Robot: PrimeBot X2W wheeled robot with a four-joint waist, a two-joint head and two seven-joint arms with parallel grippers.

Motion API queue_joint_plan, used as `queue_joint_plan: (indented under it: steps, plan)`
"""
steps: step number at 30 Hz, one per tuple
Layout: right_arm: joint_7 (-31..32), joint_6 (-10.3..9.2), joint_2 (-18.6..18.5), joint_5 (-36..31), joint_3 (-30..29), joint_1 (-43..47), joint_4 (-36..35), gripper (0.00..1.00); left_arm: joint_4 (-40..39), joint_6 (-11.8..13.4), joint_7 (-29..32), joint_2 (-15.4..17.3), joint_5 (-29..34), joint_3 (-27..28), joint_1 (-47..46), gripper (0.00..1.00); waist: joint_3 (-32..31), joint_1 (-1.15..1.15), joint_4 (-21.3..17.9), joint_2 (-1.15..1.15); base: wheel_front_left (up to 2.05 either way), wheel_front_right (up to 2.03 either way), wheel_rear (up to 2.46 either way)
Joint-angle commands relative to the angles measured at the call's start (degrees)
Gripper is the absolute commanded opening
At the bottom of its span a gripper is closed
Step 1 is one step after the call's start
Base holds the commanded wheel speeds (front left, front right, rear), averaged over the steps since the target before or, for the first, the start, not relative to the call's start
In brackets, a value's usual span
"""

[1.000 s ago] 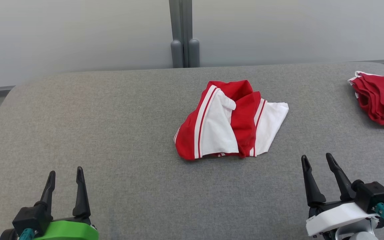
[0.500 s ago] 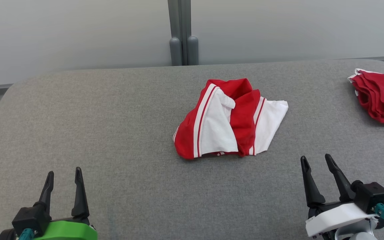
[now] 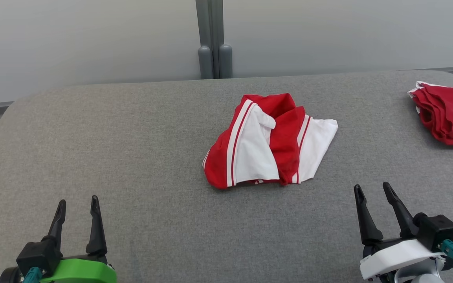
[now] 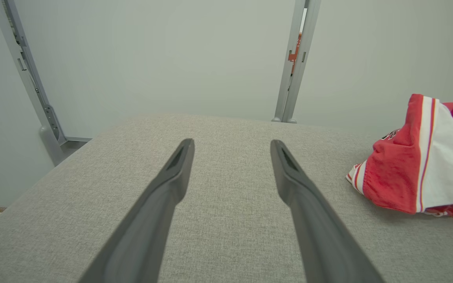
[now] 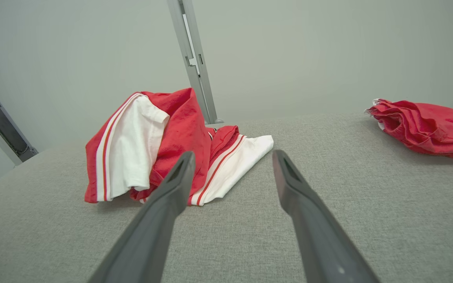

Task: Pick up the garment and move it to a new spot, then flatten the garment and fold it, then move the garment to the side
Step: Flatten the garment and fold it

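Note:
A crumpled red and white garment (image 3: 267, 141) lies in a heap near the middle of the grey padded table (image 3: 132, 137). The left wrist view has it at the right edge (image 4: 419, 161), and the right wrist view has it ahead to the left (image 5: 159, 145). My left gripper (image 3: 77, 201) hovers open at the lower left, well short of the garment, nothing between its fingers (image 4: 232, 145). At the lower right my right gripper (image 3: 371, 187) is open too (image 5: 232, 157), a little nearer than the garment's right white flap and apart from it.
A second red garment (image 3: 446, 114) lies bunched at the table's far right edge, also seen in the right wrist view (image 5: 422, 125). A grey post (image 3: 210, 39) and pale wall panels stand behind the table. The table's far corners are rounded.
The whole picture has shifted slightly, so the camera moved. The garment and both open grippers keep their places.

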Motion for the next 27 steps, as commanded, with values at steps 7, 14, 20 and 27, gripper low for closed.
queue_joint_plan:
  steps: [7,14,20,27]
  plan:
    - [-0.17,-0.07,-0.17,0.28,0.11,0.05,0.23,1.00,-0.10,-0.20,-0.01,-0.03,0.38,-0.86,-0.93,1.00,-0.05,0.00,-0.40,0.00,0.00,0.00,0.00]
    - [-0.17,-0.07,-0.13,0.29,0.16,-0.50,0.18,1.00,0.48,-0.62,-0.01,-0.01,0.76,-9.63,-3.58,1.00,0.80,0.00,-0.86,0.00,0.00,0.00,0.00]
    - [-0.17,-0.07,-0.30,0.58,0.80,-1.92,0.17,1.00,3.04,-0.70,0.00,0.03,-0.23,-21.02,-9.27,1.00,2.83,0.00,-2.70,0.00,0.00,0.00,0.00]
    - [-0.17,-0.07,0.26,0.81,1.04,-4.05,-0.16,1.00,8.10,-0.68,0.00,0.09,-1.02,-31.97,-17.13,1.00,6.97,0.00,-7.32,0.00,0.00,0.00,0.00]
